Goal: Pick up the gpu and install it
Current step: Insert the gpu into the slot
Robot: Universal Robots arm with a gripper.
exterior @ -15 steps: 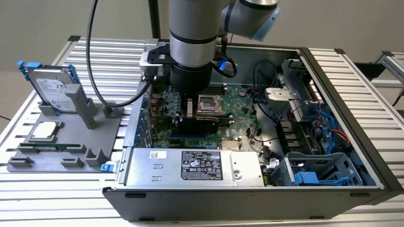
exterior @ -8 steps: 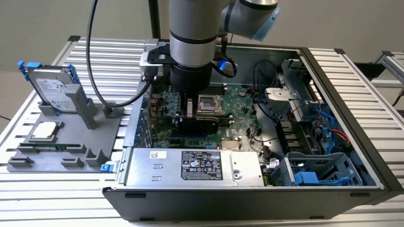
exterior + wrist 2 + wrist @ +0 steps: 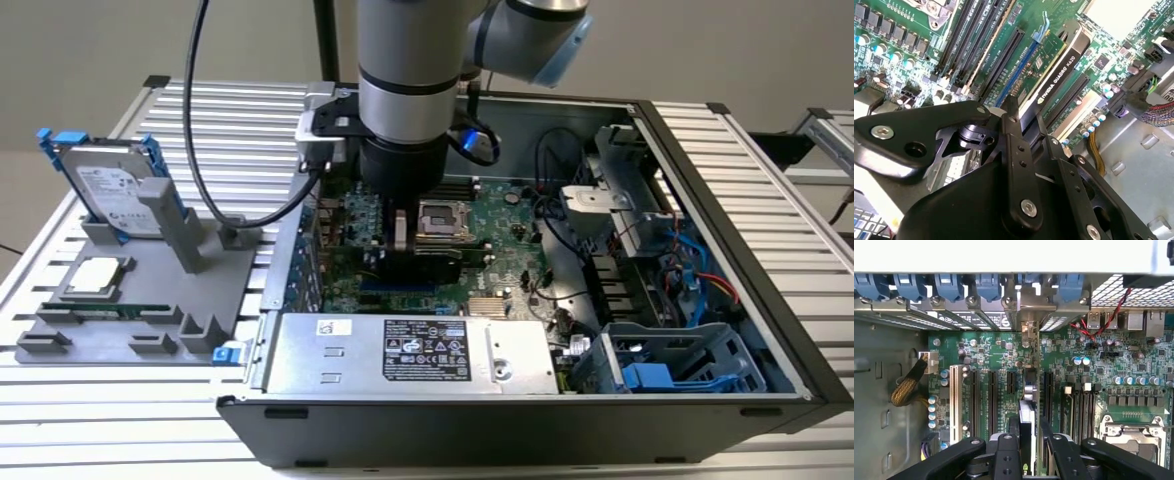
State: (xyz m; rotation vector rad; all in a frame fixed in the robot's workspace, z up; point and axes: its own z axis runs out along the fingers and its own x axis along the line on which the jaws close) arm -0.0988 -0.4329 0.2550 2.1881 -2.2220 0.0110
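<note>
First wrist view: gripper [image 3: 1026,440] fingers clamp the gpu [image 3: 1027,405] edge-on over a motherboard [image 3: 1074,375] slot. Advice: keep the card vertical (bracket toward the rear panel), press evenly.

1 arm [image 3: 407,80], 1 gripper [image 3: 1026,440], 1 gpu [image 3: 1054,80], 1 case [image 3: 534,430], 1 hard drive [image 3: 114,185], 1 gray fixture [image 3: 134,320], 1 CPU socket [image 3: 441,215].

gpu [image 3: 1027,412] edge-on between gripper [image 3: 1029,440] fingers
</note>
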